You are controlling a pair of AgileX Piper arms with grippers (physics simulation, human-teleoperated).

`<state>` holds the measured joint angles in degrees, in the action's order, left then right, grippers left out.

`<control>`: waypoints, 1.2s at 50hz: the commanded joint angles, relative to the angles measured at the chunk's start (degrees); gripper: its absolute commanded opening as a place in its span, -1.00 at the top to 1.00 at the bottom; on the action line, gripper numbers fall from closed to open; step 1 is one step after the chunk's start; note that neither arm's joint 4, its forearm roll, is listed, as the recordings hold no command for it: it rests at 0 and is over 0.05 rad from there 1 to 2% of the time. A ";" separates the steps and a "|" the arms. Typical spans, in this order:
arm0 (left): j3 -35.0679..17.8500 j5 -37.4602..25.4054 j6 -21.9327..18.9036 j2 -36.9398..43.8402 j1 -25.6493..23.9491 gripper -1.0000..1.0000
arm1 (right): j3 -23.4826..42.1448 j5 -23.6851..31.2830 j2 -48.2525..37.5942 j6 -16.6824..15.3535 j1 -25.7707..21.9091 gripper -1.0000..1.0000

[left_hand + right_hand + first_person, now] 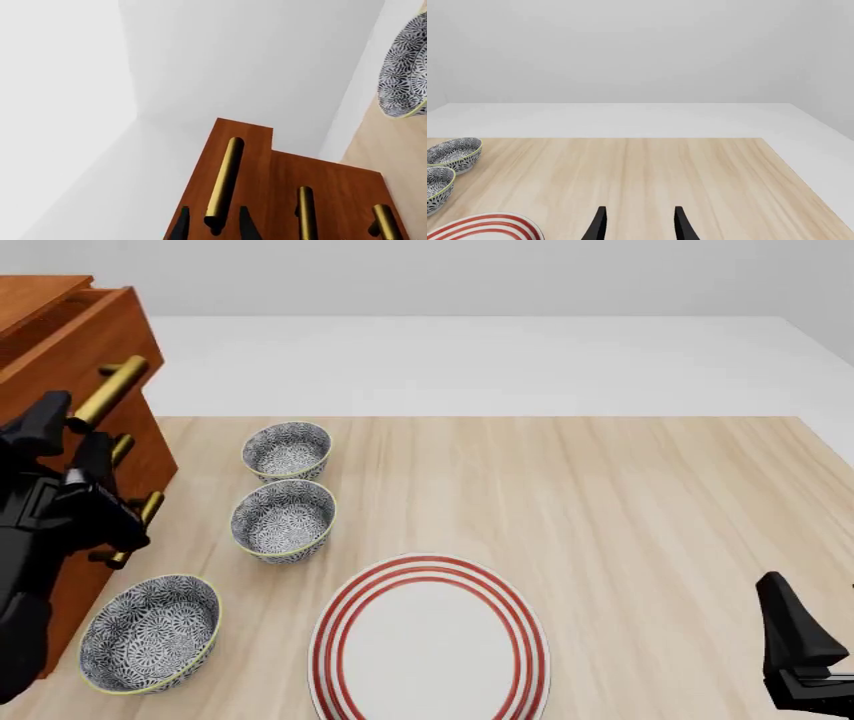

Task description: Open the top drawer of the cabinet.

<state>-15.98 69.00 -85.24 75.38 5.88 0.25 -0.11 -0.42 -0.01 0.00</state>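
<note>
The cabinet [60, 350] stands at the table's left edge. Its top drawer [243, 145] juts out past the two lower drawer fronts [333, 185]. The top drawer's brass bar handle [225, 175] runs between my left gripper's [213, 225] two dark fingers [181, 226], with a strip of wood showing on each side of the bar. In the front view the left gripper [74, 435] sits at the handle's [112, 382] lower end. My right gripper [639, 225] hangs open and empty over the table's near right corner [801, 660], far from the cabinet.
Three patterned bowls [286, 450] [283, 520] [150, 632] line up just right of the cabinet. A red-ringed white plate [430, 640] lies at the front middle. One bowl [403, 70] shows at the left wrist view's edge.
</note>
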 commanded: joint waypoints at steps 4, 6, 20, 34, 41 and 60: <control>3.56 0.69 -1.15 -5.35 -1.14 -1.00 | 0.00 0.00 0.00 0.00 0.00 -1.00; 4.80 0.79 -1.54 -6.65 -1.26 -1.00 | 0.00 0.00 0.02 -0.01 0.00 -1.00; 12.55 -9.89 -3.18 -25.74 -2.66 -1.00 | 0.00 0.00 0.01 0.00 0.00 -1.00; 6.34 -41.98 1.69 -54.36 -4.02 -1.00 | 0.00 0.00 0.01 0.00 0.01 -1.00; -1.26 -49.18 7.18 -56.77 -2.32 -1.00 | 0.00 0.00 0.01 0.00 -0.01 -1.00; -26.03 -62.48 39.56 -38.14 9.75 -1.00 | 0.00 0.00 0.00 -0.01 -0.01 -1.00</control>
<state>-31.75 13.12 -58.98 30.06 10.10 0.25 -0.11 -0.41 -0.01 0.00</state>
